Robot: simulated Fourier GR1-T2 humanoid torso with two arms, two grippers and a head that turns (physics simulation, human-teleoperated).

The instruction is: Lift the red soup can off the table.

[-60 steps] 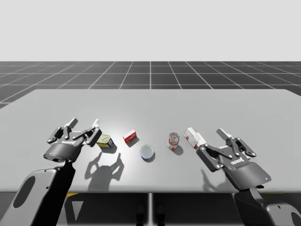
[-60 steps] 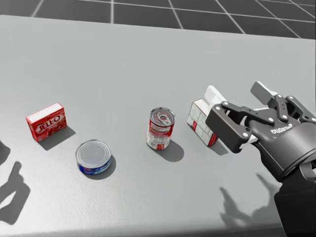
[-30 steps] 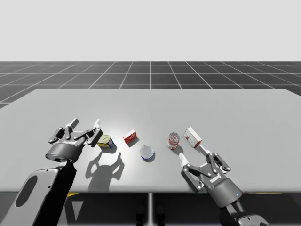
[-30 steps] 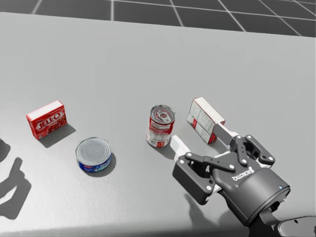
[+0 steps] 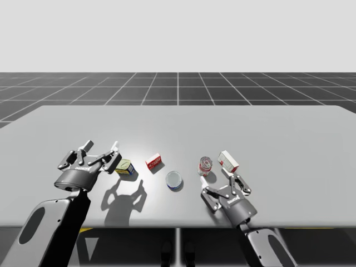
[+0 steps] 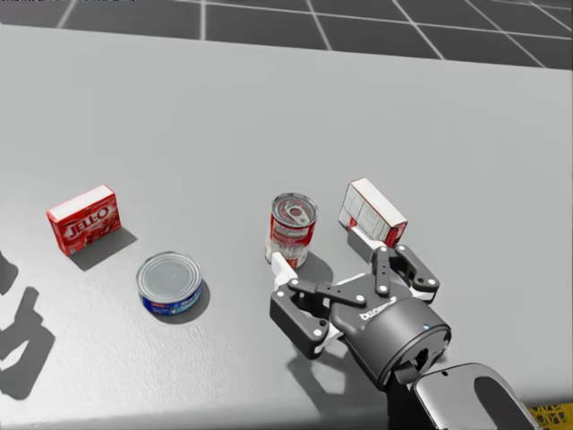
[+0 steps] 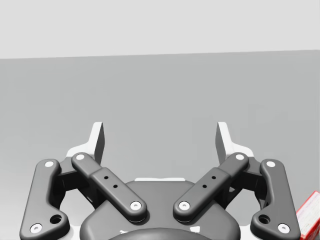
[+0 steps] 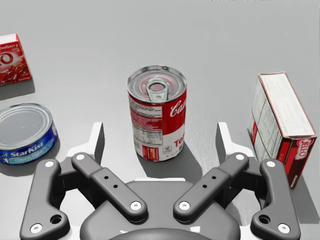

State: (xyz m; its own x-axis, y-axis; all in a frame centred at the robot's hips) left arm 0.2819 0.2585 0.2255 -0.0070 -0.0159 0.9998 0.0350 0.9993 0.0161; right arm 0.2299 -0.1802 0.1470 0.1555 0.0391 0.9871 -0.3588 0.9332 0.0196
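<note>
The red soup can (image 5: 205, 165) (image 6: 293, 231) stands upright on the grey table (image 5: 278, 128), pull-tab lid up. My right gripper (image 5: 218, 181) (image 6: 322, 253) is low over the table on the can's near side and stands open. In the right wrist view the can (image 8: 157, 112) is straight ahead of the right gripper (image 8: 160, 135), in line with the gap between the fingers, and its foot is level with the fingertips (image 8: 97, 136). My left gripper (image 5: 100, 146) (image 7: 160, 132) hovers open at the table's left, holding nothing.
A red and white box (image 5: 228, 161) (image 6: 374, 210) (image 8: 280, 120) lies just right of the can. A flat blue can (image 5: 174, 179) (image 6: 170, 284) (image 8: 25, 131) and a small red box (image 5: 154, 161) (image 6: 85, 219) sit to its left. A yellow and blue tin (image 5: 124, 167) is by the left gripper.
My right arm has swung left and back toward the table's near edge, from beside the red and white box to just behind the soup can. The left arm has stayed put.
</note>
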